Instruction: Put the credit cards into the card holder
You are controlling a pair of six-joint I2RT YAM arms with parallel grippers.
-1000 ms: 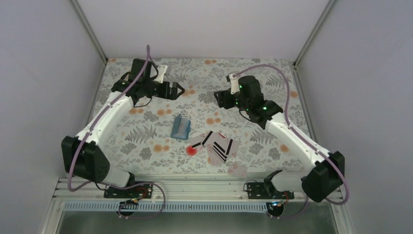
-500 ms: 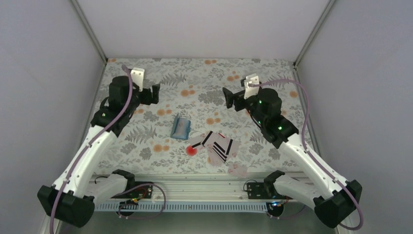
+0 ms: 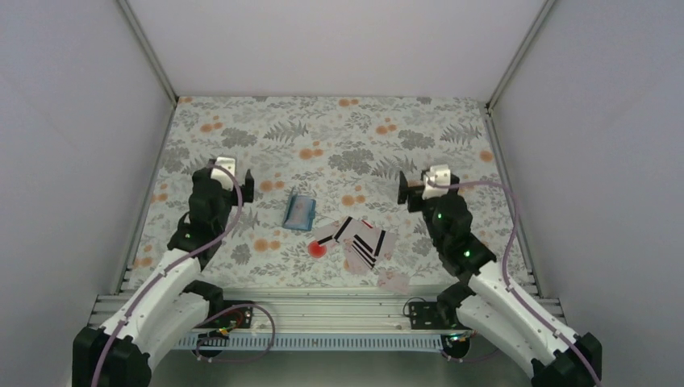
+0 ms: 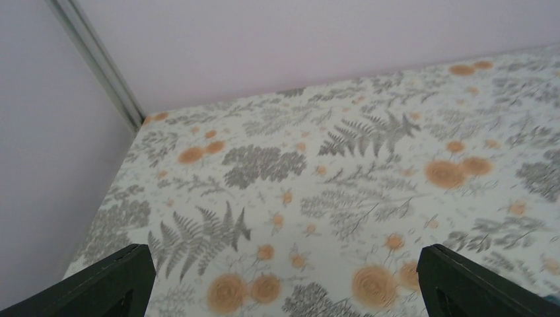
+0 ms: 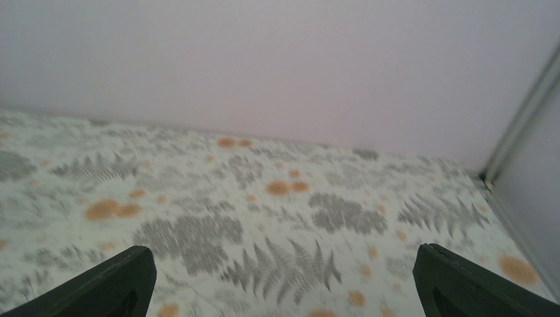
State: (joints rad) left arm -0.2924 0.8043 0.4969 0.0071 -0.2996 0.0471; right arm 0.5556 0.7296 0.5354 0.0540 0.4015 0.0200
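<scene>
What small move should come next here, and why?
Probably bring the right gripper down over the credit cards: they lie spread on the table next to the card holder, and both it and the left gripper are open, empty and well clear of them.

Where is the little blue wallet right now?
In the top view, the blue card holder lies on the table, just left of the spread credit cards.

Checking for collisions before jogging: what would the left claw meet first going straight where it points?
Probably the floral table, short of the back wall; nothing else shows ahead of the left claw, though depth is unclear.
</scene>
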